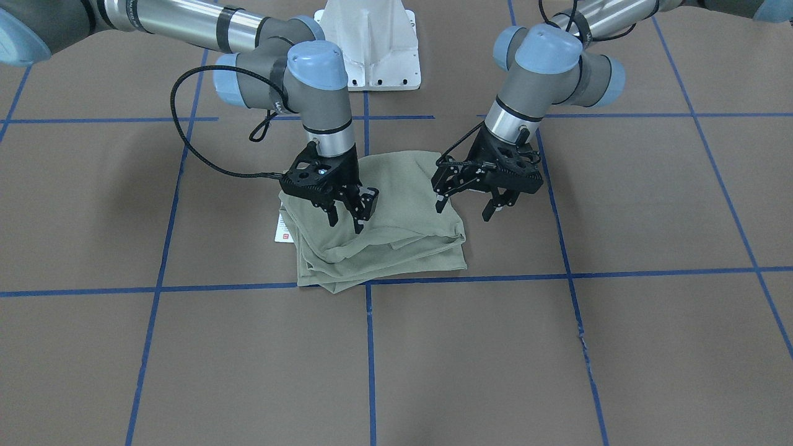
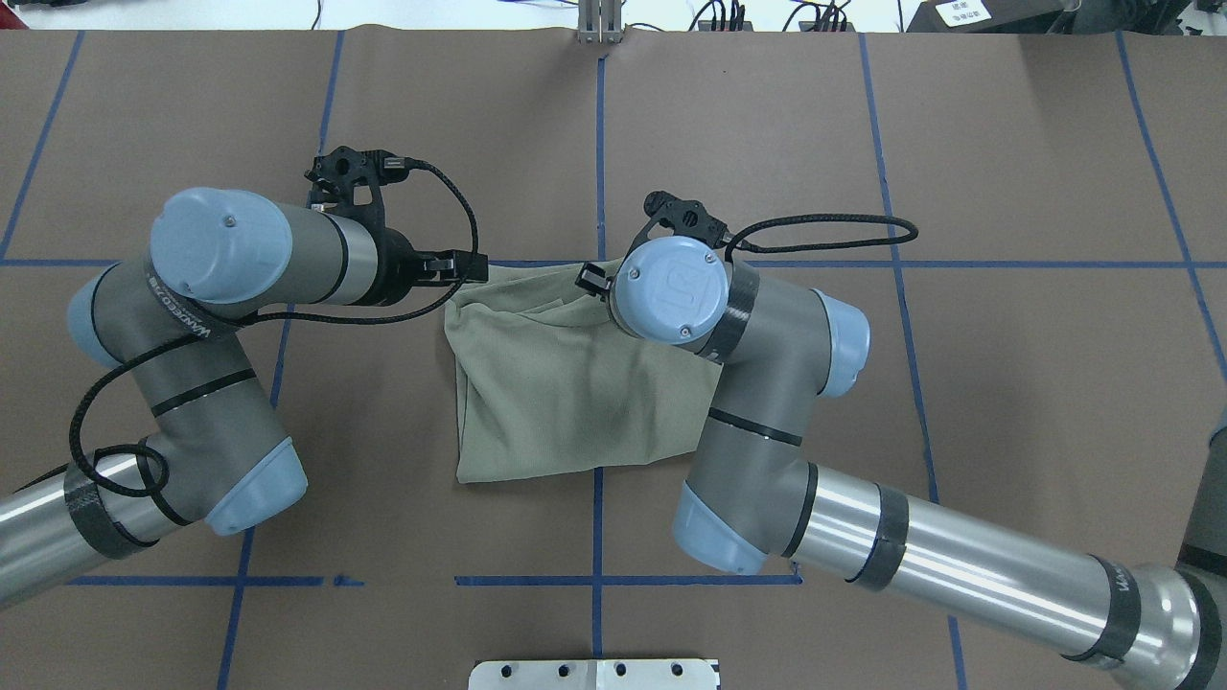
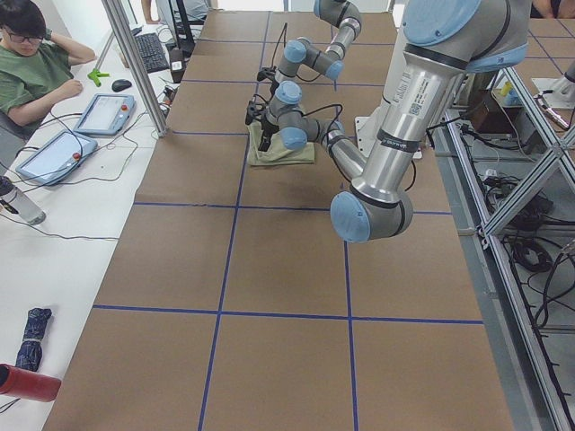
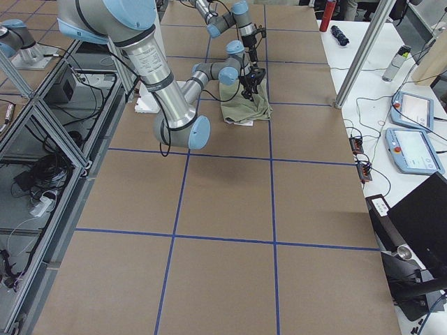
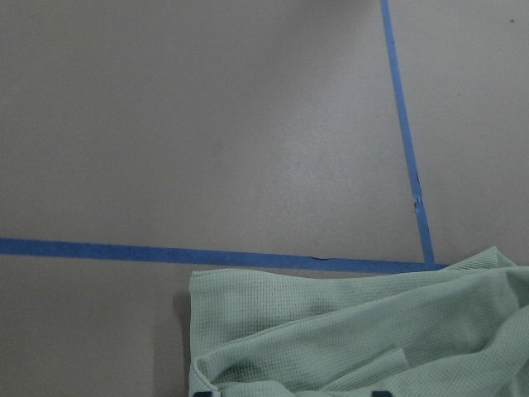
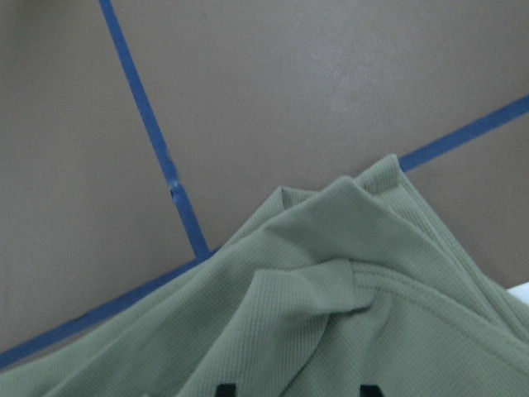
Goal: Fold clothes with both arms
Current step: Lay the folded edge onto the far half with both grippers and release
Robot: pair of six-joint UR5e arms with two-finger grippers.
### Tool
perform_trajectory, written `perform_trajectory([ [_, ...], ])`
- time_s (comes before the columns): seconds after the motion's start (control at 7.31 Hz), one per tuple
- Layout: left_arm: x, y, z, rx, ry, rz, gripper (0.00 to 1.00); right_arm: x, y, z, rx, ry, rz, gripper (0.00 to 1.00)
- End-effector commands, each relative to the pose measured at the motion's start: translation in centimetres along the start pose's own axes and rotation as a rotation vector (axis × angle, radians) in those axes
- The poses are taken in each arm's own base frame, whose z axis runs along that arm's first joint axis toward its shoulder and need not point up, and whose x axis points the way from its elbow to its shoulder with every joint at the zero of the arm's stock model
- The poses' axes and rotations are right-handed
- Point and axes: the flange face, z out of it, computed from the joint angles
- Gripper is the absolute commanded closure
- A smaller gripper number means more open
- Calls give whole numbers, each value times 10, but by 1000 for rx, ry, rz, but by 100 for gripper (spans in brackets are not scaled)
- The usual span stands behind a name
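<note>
The sage-green shirt (image 1: 396,204) lies folded in a thick, roughly square bundle on the brown table, by a crossing of blue tape lines. It also shows in the overhead view (image 2: 556,383). Its white hang tag (image 1: 284,226) sticks out at the bundle's edge on the right arm's side. My left gripper (image 1: 464,210) is open and empty, well above the bundle's edge on its side. My right gripper (image 1: 347,220) is open and empty, its fingertips just over the top layer. The wrist views show loose folded fabric (image 5: 372,331) (image 6: 331,314) between spread fingertips.
The white base pedestal (image 1: 372,43) stands behind the shirt. Blue tape lines (image 1: 368,347) divide the brown table cover. In the exterior left view a side table (image 3: 54,180) holds tablets and cables, with a seated person (image 3: 31,67) beside it.
</note>
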Motion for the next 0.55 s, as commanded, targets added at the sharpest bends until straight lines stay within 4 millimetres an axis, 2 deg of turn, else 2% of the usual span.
perform_trajectory([
  [0.0, -2, -1, -2, -1, 5, 0, 0, 7, 32, 30, 26, 52, -96, 41],
  [0.14, -1, 0, -2, -3, 7, 1, 0, -1, 23, 41, 40, 78, -121, 41],
  [0.27, -1, 0, -2, -3, 7, 1, 0, -10, -1, 47, 65, 93, -104, 41],
  [0.41, -2, 0, -1, -4, 6, 0, 0, -9, -36, 56, 100, 119, -93, 41],
])
